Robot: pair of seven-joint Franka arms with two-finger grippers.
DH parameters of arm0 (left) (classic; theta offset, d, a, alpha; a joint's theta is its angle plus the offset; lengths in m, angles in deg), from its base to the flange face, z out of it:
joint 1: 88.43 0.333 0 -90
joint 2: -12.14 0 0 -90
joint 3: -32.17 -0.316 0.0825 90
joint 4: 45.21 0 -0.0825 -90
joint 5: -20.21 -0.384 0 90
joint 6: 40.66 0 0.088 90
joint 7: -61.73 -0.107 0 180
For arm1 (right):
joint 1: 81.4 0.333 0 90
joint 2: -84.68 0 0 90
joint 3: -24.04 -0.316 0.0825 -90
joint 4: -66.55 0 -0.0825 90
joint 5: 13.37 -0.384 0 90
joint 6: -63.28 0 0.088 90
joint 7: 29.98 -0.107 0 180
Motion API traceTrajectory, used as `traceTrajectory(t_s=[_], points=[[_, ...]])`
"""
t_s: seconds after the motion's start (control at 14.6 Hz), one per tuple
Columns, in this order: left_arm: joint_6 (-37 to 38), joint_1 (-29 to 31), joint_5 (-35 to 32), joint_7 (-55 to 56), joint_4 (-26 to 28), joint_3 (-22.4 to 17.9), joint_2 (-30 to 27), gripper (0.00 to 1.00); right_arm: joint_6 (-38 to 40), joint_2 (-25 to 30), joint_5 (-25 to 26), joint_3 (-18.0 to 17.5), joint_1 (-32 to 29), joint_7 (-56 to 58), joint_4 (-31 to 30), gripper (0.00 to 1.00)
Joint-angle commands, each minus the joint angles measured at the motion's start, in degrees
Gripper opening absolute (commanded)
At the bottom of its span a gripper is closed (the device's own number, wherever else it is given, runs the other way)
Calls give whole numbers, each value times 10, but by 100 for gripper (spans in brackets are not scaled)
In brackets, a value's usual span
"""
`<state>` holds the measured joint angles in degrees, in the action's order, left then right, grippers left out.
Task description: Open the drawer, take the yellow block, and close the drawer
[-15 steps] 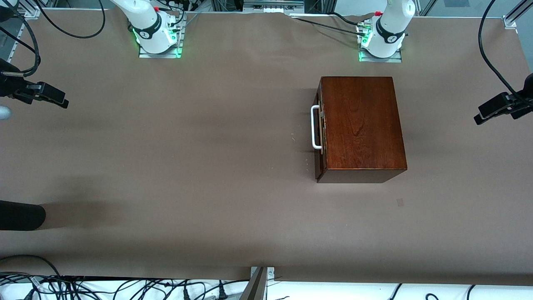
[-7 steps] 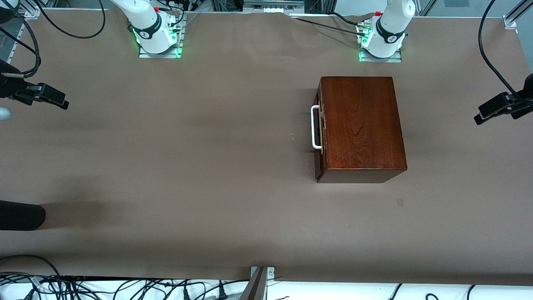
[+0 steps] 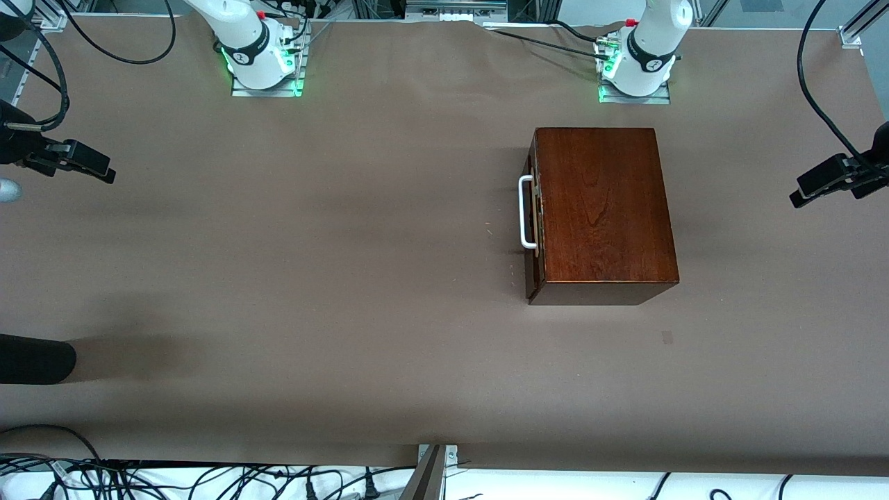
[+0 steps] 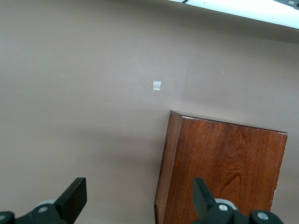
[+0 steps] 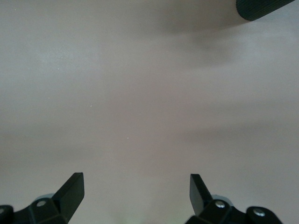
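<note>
A glossy dark mahogany box [image 3: 604, 208] stands on the brown table near the left arm's base. Its drawer [image 3: 533, 222] is shut, and the white bar handle [image 3: 526, 212] faces the right arm's end of the table. The yellow block is hidden. Both grippers show in the front view. My left gripper [image 4: 138, 198] hangs open and empty, high over one edge of the box [image 4: 224, 168]. At the right arm's end, my right gripper [image 5: 135, 191] is open over bare table with nothing between its fingers.
My black grippers reach in at both ends of the table [image 3: 69, 161] [image 3: 830, 182]. A black rounded object [image 3: 35, 359] [image 5: 264, 7] lies at the right arm's end. A small tape patch [image 3: 667, 337] [image 4: 157, 85] sits nearer the front camera than the box.
</note>
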<state>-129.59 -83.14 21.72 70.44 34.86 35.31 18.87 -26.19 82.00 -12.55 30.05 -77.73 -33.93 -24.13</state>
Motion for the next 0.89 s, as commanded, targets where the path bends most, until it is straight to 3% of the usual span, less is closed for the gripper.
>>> traceTrajectory(t_s=[0.0,0.82], points=[[-5,-2,8,-16,6,0,-1,100,-3,9,2,-1,1,-5,-6,100],[1,-33,13,-8,4,31,-2,100,-1,8,1,-2,2,-5,-5,100]])
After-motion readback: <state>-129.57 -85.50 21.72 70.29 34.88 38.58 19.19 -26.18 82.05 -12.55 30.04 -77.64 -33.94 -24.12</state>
